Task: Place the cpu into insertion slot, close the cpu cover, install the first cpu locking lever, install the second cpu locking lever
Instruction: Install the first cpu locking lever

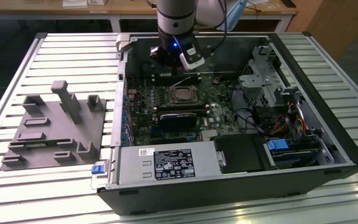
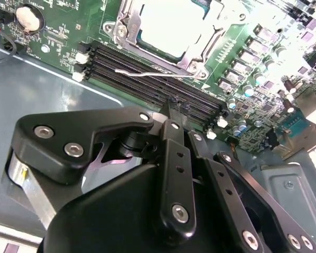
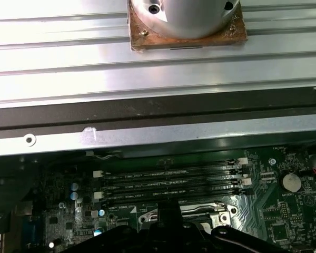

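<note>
**Loose lever wire next to a closed pincer, here's what worries me**

So the cpu (image 2: 171,21) sits down in the insertion slot (image 2: 196,67), and the cpu cover (image 2: 127,30) looks folded flat around it. I can't be sure from this angle that it's fully flush. One locking lever (image 2: 147,74) is clearly not hooked: the thin wire lies loose across the memory slots (image 2: 147,87), just beside the socket.

The pincer (image 2: 172,104) is closed, tips pressed together with nothing between them as far as I can see. It hovers over the memory slots, near that loose wire, inside the computer case (image 1: 328,140) on the slatted worktop (image 1: 73,46).

What could go sideways, in my opinion:

- That wire is skinny and springy. A closed tip pushing on it could slide off and jab the memory slots or the little capacitors on the motherboard (image 2: 58,52).
- If the cover isn't truly flat, forcing the lever down would load the chip unevenly, which is bad for the pins underneath.
- The lever could miss its hook and snap back up.
</note>
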`<state>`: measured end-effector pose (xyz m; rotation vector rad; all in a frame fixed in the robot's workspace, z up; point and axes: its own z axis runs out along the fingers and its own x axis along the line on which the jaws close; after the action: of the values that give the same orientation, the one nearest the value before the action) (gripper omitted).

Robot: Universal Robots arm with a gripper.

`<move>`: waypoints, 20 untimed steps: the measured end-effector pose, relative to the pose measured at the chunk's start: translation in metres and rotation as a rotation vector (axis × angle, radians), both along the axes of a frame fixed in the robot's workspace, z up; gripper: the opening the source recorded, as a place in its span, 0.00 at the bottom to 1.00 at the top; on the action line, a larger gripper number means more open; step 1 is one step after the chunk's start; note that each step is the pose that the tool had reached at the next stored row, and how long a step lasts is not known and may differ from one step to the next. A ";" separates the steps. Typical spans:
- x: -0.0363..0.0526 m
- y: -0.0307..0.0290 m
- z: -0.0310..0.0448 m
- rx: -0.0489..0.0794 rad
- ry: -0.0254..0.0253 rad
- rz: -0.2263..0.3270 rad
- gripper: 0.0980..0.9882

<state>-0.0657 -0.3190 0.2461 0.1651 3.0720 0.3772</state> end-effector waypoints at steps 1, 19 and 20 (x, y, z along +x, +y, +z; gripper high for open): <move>0.0000 0.0000 0.0000 0.000 -0.0003 0.000 0.00; -0.0014 0.0000 -0.0102 -0.002 -0.1132 0.000 0.00; -0.0015 0.0000 -0.0108 -0.002 -0.1219 0.000 0.00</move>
<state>-0.0672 -0.3190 0.2352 0.1368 2.9524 0.3692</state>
